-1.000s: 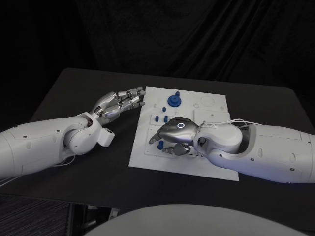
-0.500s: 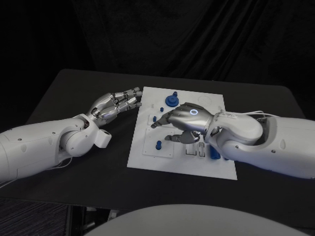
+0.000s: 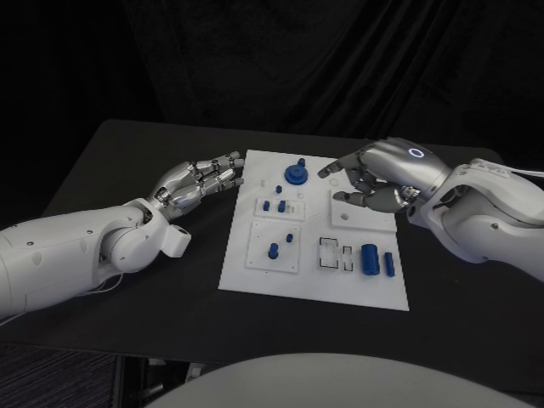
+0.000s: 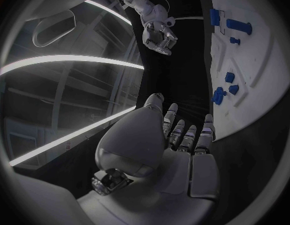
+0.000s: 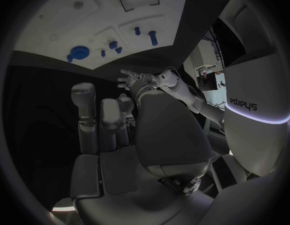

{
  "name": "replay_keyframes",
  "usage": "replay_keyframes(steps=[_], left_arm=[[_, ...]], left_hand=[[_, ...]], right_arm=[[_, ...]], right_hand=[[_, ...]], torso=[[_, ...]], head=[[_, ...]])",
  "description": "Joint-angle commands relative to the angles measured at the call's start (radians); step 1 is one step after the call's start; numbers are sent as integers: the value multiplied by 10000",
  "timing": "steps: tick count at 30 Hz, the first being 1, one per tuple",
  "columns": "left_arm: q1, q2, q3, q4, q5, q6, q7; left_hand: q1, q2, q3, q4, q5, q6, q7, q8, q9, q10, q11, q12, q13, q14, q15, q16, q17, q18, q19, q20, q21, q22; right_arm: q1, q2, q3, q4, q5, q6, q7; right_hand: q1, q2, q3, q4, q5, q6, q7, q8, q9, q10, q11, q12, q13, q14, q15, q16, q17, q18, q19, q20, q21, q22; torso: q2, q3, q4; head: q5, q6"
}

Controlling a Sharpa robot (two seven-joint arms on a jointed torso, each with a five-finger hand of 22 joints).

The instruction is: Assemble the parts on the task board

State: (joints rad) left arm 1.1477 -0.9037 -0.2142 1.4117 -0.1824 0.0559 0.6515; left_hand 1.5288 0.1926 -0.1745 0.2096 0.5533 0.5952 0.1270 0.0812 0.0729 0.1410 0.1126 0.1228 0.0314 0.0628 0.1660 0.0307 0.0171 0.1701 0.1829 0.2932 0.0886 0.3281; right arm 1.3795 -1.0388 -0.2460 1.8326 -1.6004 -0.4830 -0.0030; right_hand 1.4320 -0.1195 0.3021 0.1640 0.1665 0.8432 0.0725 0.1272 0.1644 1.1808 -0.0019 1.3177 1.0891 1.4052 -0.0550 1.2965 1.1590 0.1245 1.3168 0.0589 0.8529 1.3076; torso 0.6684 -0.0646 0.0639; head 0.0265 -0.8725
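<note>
Head view: right hand [image 3: 376, 180] hovers over board [image 3: 254, 276] far right, fingers apart, empty. Left hand [image 3: 202, 181] beside board's left edge, fingers spread, empty.

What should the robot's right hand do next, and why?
Probably reach back down to the blue cylinder lying loose near the task board's front right. The right hand hovers empty over the board's far right corner, and the left hand waits open beside the board's left edge.

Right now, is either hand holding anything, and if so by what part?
Nothing is held. The left hand hangs beside the board with its fingers apart, and the right hand is over the board's far edge, empty.
</note>
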Motion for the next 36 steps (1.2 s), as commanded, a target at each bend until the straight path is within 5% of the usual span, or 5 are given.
replay_keyframes(steps=[1, 6, 11, 22, 36], left_arm=[[-16, -21, 9, 45, 20, 20, 121], [-17, 13, 8, 7, 20, 43, 122], [-21, 58, 8, -31, 20, 94, 131], [-59, 57, 9, -44, 19, 182, 146], [-69, 26, 11, -26, 19, 274, 119]], left_hand=[[80, 53, 64, -17, 68, 18, 57, 43, 9, 7, 55, 43, 12, -23, -15, 6, -8, -127, 12, -11, -1, 9], [82, 48, 71, -26, 68, 22, 52, 44, 10, 10, 51, 47, 13, -16, -9, 10, -6, -128, 12, -10, -2, 0], [86, 53, 78, -29, 70, -1, 52, 40, 7, -1, 49, 39, 11, -20, -4, 7, -7, -129, 8, -10, -4, -10], [99, 72, 105, -42, 74, -35, 52, 33, 2, -17, 49, 28, 8, -29, 13, 4, -9, -133, -6, -9, -12, -38], [114, 87, 134, -59, 73, -78, 59, 22, -4, -41, 57, 13, 4, -45, 22, -4, -13, -141, -26, -9, -24, -75]], right_arm=[[-117, -435, -11, -87, 608, 1044, -1021], [-425, -826, -18, -194, 667, 1993, -1958], [-718, -857, -20, -181, 418, 2850, -3031], [-990, -692, -19, 108, -385, 3971, -4611], [-1311, -864, -20, 598, -1124, 3890, -5359]], right_hand=[[-385, 5, -190, 333, -1, 382, 106, 244, 163, 1249, 27, 1082, 1737, 430, 14, 763, 1072, -140, 247, 7, 577, 1181], [-2234, 442, -1185, 1218, -63, 1099, 76, 1078, 731, 3900, -6, 2531, 4817, 1200, -47, 2005, 2897, -430, 1006, -30, 2558, 1569], [-3705, 724, -1729, 1222, -138, 1626, -104, 1893, 1512, 3900, -108, 2531, 4817, 1656, -219, 2743, 4118, -869, 1928, -200, 5250, 2145], [-4758, 291, -1586, 1299, -303, 1340, -320, 3012, 3484, 3900, -218, 2531, 4817, 1656, -460, 2743, 4118, -1138, 2362, -474, 6740, 2493], [-4683, -75, -1526, 1313, -740, 1118, -395, 3827, 5018, 3900, -293, 2531, 4817, 1656, -511, 2743, 4118, -1149, 2366, -513, 6821, 2507]], torso=[[3, -3, -20], [5, 1, 0], [2, 4, -21], [6, 11, -19], [10, -15, -54]], head=[[9, -2], [-15, -2], [44, -2], [-28, -2], [-12, -2]])
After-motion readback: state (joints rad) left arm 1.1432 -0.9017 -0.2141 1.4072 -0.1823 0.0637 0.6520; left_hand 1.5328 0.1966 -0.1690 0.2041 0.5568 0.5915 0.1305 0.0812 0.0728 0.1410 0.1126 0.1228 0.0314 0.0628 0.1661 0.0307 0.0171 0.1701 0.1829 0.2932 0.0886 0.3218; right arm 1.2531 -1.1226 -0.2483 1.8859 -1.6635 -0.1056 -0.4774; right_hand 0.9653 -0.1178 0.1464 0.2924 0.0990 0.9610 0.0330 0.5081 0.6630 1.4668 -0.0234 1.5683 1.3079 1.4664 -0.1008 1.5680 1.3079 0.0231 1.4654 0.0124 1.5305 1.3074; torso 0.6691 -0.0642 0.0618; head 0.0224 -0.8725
